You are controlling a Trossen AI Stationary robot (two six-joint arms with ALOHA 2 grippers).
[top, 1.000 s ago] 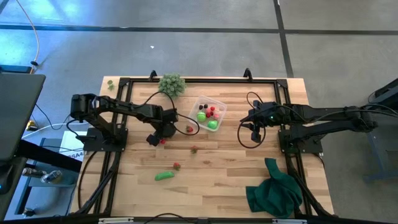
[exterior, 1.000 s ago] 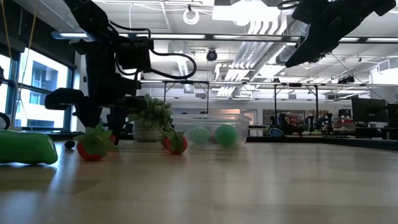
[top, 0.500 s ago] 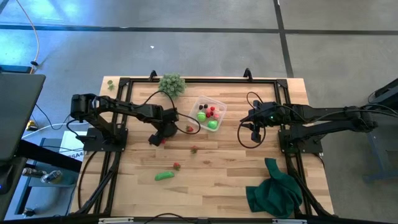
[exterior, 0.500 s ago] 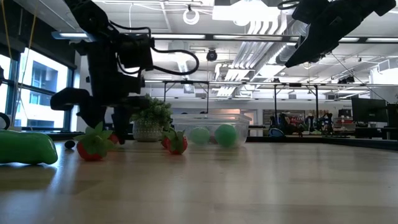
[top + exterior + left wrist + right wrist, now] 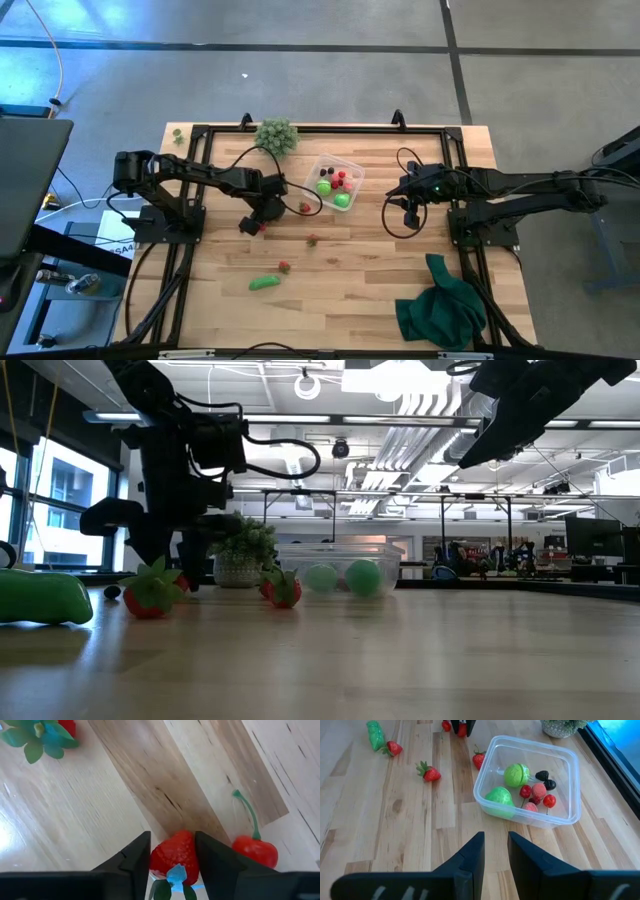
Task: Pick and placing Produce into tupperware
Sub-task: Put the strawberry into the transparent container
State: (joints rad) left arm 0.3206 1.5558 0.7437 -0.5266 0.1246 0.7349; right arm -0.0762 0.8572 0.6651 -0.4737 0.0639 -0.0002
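Observation:
The clear tupperware [image 5: 335, 182] stands at the table's far middle. It holds two green round pieces, red berries and dark berries [image 5: 542, 779]. My left gripper [image 5: 258, 226] is left of the tupperware, low over the wood and pointing steeply down, shut on a red strawberry [image 5: 172, 857]. A cherry [image 5: 255, 851] lies just beside that strawberry. Loose strawberries [image 5: 305, 207] [image 5: 313, 240] [image 5: 284, 266] and a green oblong piece [image 5: 264, 283] lie on the table. My right gripper [image 5: 408, 205] hovers right of the tupperware, slightly open, with nothing between its fingers. My left gripper pinches the strawberry by its two sides [image 5: 156, 856] between its fingers. The fingers come from above, slanting steeply down. The strawberry's green leaf end [image 5: 175, 879] points back up between the fingers. Whether it rests on the wood or is just clear of it, I cannot tell.
A potted green plant [image 5: 276, 135] sits at the far edge, behind and left of the tupperware. A dark green cloth [image 5: 442, 305] is heaped at the near right corner. Black frame rails [image 5: 190, 200] run along the table's sides. Bare wood lies in the near middle.

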